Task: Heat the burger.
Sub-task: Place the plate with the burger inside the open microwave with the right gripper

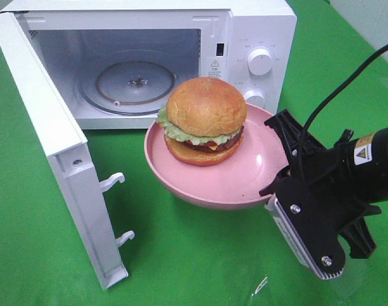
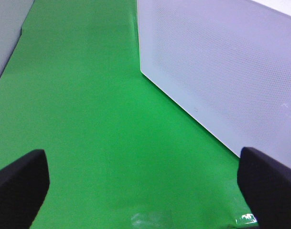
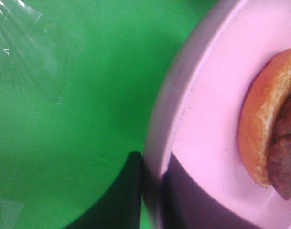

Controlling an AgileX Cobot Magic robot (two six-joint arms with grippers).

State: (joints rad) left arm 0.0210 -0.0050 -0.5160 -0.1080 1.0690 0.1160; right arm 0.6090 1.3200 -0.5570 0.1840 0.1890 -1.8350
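The burger (image 1: 206,118), with a golden bun, lettuce frill and dark patty, sits on a pink plate (image 1: 244,185) held up in front of the open microwave (image 1: 257,38). My right gripper (image 1: 280,175) is shut on the plate's right rim. In the right wrist view its fingers (image 3: 126,195) pinch the pink plate's rim (image 3: 183,119), with the burger (image 3: 269,133) just beyond. My left gripper (image 2: 145,191) is open and holds nothing; it hangs over the green cloth beside a white microwave wall (image 2: 221,71). The exterior high view does not show it.
The microwave door (image 1: 60,159) stands swung out to the left, latch hooks facing the plate. A glass turntable (image 1: 135,83) lies inside the cavity. Green cloth (image 1: 181,255) covers the table. Some clear film (image 1: 260,285) lies near the front edge.
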